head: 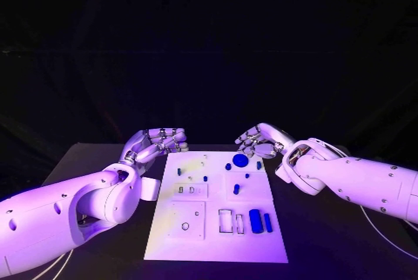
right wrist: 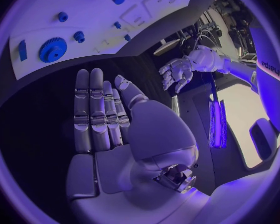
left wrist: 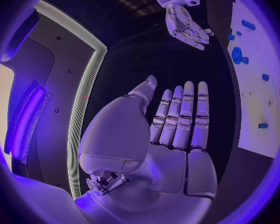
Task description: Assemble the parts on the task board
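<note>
The white task board is laid in the middle of the black surface, with small blue parts scattered on it and a blue gear near its far edge. The left hand is held just beyond the board's far left corner, fingers straight and side by side, holding nothing. The right hand is held by the far right corner, equally empty.

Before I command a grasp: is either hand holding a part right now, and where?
Nothing is held. The left hand and the right hand are both open, fingers straight, off the task board.
</note>
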Motion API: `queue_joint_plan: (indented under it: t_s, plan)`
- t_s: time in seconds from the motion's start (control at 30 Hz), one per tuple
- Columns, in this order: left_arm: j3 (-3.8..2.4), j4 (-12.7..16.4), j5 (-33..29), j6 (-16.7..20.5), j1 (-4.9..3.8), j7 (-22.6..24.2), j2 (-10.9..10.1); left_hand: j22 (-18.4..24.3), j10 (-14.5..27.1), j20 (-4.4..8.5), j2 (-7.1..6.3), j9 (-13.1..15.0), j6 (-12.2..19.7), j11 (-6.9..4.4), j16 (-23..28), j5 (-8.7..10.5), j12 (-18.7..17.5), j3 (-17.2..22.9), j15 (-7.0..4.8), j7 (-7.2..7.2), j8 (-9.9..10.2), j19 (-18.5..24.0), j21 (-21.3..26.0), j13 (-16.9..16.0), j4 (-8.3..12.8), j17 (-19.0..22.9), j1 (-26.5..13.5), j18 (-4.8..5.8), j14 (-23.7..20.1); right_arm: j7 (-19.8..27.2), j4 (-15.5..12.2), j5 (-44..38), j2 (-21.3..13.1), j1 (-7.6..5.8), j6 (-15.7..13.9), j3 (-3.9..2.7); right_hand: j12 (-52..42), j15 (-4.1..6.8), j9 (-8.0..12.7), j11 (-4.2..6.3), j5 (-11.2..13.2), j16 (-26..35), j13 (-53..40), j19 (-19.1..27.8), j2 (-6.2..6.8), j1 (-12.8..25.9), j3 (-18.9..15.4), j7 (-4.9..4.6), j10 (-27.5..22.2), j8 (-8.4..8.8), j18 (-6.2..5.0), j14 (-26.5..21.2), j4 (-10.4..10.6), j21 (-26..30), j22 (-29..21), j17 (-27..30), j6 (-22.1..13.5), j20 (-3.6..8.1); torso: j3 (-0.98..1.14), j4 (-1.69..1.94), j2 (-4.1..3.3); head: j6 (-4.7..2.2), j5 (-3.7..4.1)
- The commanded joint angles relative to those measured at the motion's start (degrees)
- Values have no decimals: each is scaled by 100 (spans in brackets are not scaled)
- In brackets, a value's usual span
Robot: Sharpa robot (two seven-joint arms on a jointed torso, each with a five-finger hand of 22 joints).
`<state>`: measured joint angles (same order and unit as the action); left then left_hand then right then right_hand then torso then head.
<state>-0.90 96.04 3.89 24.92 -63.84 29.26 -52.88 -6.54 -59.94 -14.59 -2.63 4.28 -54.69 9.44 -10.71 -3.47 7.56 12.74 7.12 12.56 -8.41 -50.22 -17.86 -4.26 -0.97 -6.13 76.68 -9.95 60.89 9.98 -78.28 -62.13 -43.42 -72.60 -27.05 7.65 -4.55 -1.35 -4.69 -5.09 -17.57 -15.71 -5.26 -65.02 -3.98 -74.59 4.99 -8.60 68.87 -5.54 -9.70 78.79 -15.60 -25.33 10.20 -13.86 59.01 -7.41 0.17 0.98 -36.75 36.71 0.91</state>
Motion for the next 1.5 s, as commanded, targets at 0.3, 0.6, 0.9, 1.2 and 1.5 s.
queue_joint_plan:
  t_s: [0.3,0.6,0.9,1.2,1.5]
  plan:
    - [-26,515,94,-343,-173,-72,-243,-7,-94,19,-79,3,-62,-16,-29,-9,-13,-14,-25,-11,-9,-98,-56,-3,40,-24,-11,-70,111,-1392,85,-3033,319,-262,848,-5,-65,270,-156,172,-135,-3973,-438,-1117,337,399,535,161,-150,172,64,831,81,-2090,1817,-3855,191,342,-7,60,-455,-100,59]
    - [-30,603,95,-363,-300,-94,-263,-6,-84,24,-73,0,-57,-9,-17,-10,-33,-18,-20,-5,5,-107,-60,2,40,-24,-19,-68,102,-1715,47,-3667,411,-319,1289,-6,2,173,-232,28,-27,-5384,-499,-1366,524,478,813,235,-646,181,288,809,236,-3552,3647,-5229,50,234,-12,125,-608,-87,103]
    - [-32,622,95,-378,-348,-111,-293,-2,-67,27,-66,-5,-49,1,-2,-10,-62,-25,-12,7,23,-112,-61,8,40,-25,-30,-65,91,-1825,39,-3920,398,-325,1345,-7,-57,153,-273,16,-16,-5706,-534,-1425,572,464,915,238,-709,168,337,818,327,-3935,4142,-5537,47,196,-13,143,-655,-69,112]
    - [-33,637,95,-392,-359,-125,-288,0,-60,28,-60,-6,-45,5,5,-11,-74,-25,-9,12,31,-112,-60,10,43,-25,-30,-64,86,-1794,136,-3954,516,-312,1325,-7,-96,151,-297,18,-15,-5856,-549,-1470,568,440,1004,232,-695,162,371,830,372,-4139,4416,-5679,71,185,-14,157,-683,-57,74]
    - [-34,636,95,-388,-365,-167,-298,5,-46,31,-48,-10,-36,14,15,-13,-101,-19,-4,23,50,-112,-59,15,60,-28,-11,-63,84,-1765,170,-3952,564,-307,1235,-7,-169,167,-328,48,33,-5979,-561,-1500,538,408,1180,212,-587,162,399,832,432,-4333,4677,-5787,102,185,-20,152,-696,-26,28]
